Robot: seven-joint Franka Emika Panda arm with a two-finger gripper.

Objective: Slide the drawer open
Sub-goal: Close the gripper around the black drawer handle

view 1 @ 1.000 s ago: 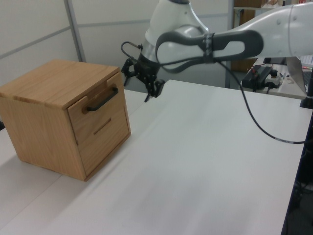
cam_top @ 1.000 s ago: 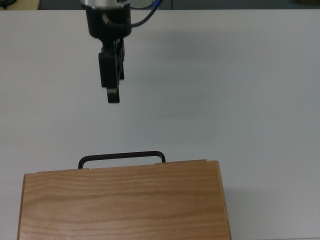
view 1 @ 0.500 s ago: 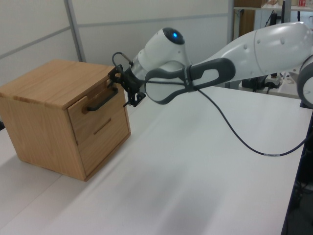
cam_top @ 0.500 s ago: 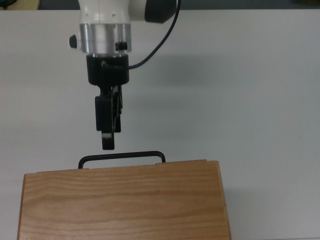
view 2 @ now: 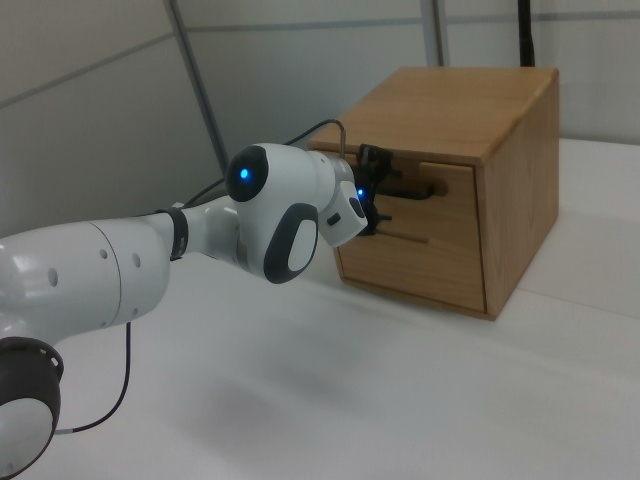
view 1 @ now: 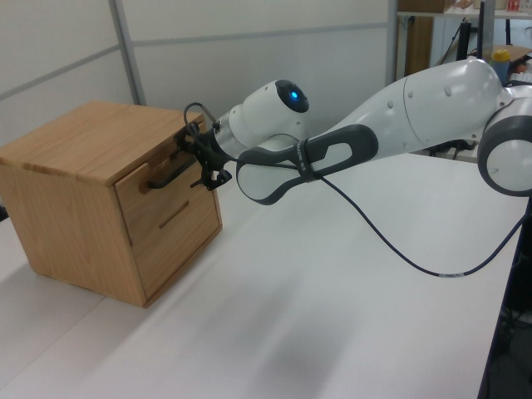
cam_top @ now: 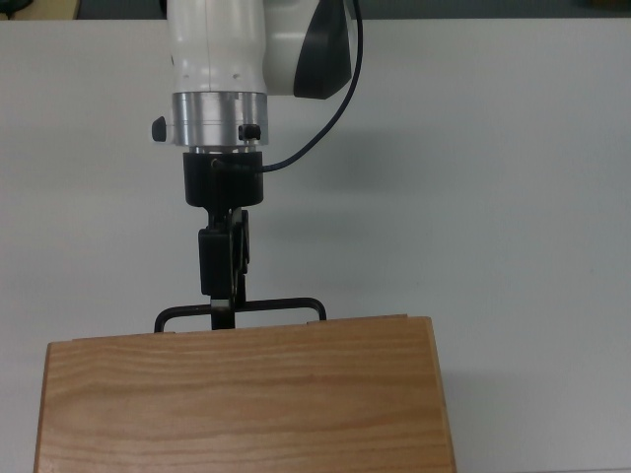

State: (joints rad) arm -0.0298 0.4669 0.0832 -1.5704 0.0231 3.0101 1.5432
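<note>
The drawer (view 1: 166, 194) is the upper front panel of a light wooden cabinet (view 1: 83, 141), sitting flush with the cabinet's face. Its thin black bar handle (view 1: 165, 175) sticks out toward the arm. In the top view only the handle (cam_top: 271, 304) shows, past the cabinet top (cam_top: 242, 404). My gripper (cam_top: 223, 311) is at the handle's left part in the top view. In the left view the gripper (view 1: 194, 158) is open, one finger above the bar and one below. The right view shows the gripper (view 2: 378, 190) against the drawer (view 2: 447, 200) and its handle (view 2: 420, 187).
The cabinet stands on a white table (cam_top: 493, 197). A second front panel with a groove (view 1: 174, 219) sits below the drawer. The white arm (view 1: 399, 116) and its black cable (view 1: 391, 241) stretch over the table. Grey wall panels stand behind.
The gripper has moved across the table toward the cabinet, from well away from the handle to straddling it. The drawer has not moved.
</note>
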